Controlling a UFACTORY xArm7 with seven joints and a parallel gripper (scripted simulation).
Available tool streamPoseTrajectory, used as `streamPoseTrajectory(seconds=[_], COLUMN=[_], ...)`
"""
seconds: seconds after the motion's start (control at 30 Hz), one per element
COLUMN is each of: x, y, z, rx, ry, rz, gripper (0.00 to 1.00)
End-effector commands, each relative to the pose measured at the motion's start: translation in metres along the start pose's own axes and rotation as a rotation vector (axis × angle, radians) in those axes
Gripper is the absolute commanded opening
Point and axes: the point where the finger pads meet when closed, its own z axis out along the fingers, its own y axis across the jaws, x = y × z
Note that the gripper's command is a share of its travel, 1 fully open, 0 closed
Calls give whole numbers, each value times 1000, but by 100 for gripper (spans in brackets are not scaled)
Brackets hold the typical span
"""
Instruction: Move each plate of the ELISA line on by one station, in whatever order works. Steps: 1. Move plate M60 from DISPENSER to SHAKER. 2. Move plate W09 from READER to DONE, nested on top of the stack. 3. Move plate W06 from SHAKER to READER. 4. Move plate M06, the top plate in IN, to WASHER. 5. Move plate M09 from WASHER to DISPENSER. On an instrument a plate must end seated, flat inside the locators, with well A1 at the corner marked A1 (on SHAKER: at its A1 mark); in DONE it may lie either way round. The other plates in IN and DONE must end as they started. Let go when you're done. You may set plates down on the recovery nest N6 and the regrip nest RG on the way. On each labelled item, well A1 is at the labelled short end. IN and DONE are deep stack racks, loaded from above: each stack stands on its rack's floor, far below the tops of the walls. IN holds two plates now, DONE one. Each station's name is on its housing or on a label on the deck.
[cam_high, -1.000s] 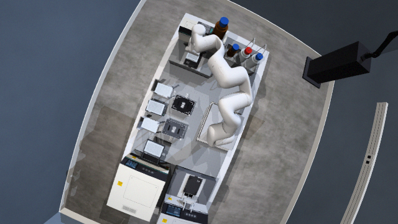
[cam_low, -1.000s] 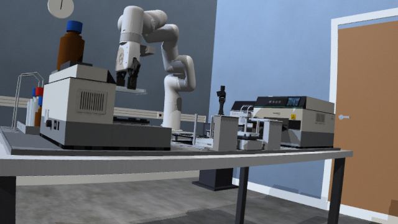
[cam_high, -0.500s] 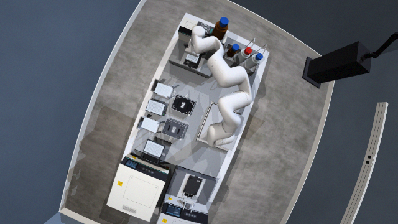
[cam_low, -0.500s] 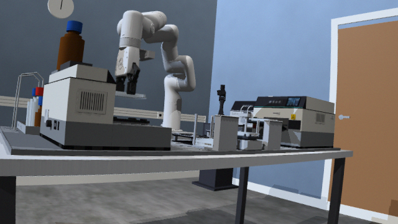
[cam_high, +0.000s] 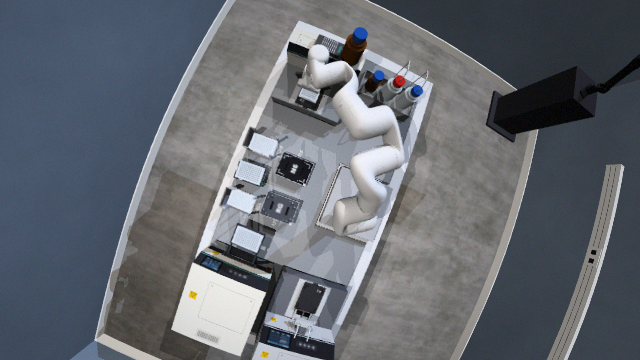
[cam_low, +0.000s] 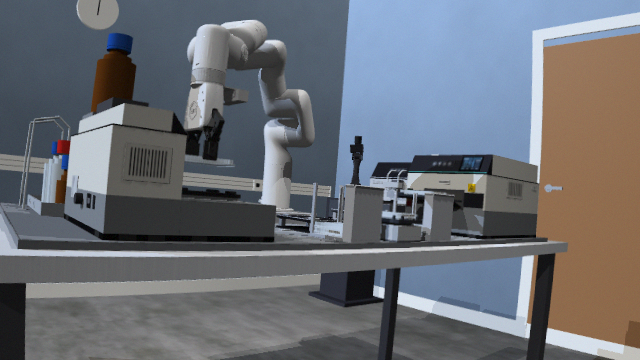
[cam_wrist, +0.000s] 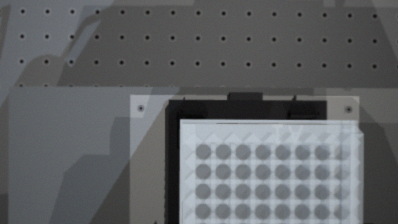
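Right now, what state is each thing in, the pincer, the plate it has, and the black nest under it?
Pincer: shut on the well plate, fingers pointing down.
Well plate: held level in the air, not seated.
Black nest: unoccupied, directly below the plate.
Brown bottle: upright, blue cap on.

Four bottles (cam_high: 354, 46), five plates (cam_high: 263, 144)

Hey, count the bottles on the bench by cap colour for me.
Blue-capped bottles: 3
Red-capped bottle: 1
Total: 4
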Motion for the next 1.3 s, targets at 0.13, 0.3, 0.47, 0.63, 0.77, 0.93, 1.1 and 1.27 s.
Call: streamPoseTrajectory(seconds=[0.13, 0.3, 0.47, 0.63, 0.77, 0.93, 1.1, 1.27], x=[-1, -1, -1, -1, -1, -1, -1, -1], y=[1, 1, 1, 1, 1, 1, 1, 1], z=[6, 13, 20, 27, 27, 27, 27, 27], rx=[-3, -3, -3, -3, -3, -3, -3, -4], ry=[-4, -4, -4, -4, -4, -4, -4, -4], rz=[0, 0, 0, 0, 0, 0, 0, 0], gripper=[0, 0, 0, 0, 0, 0, 0, 0])
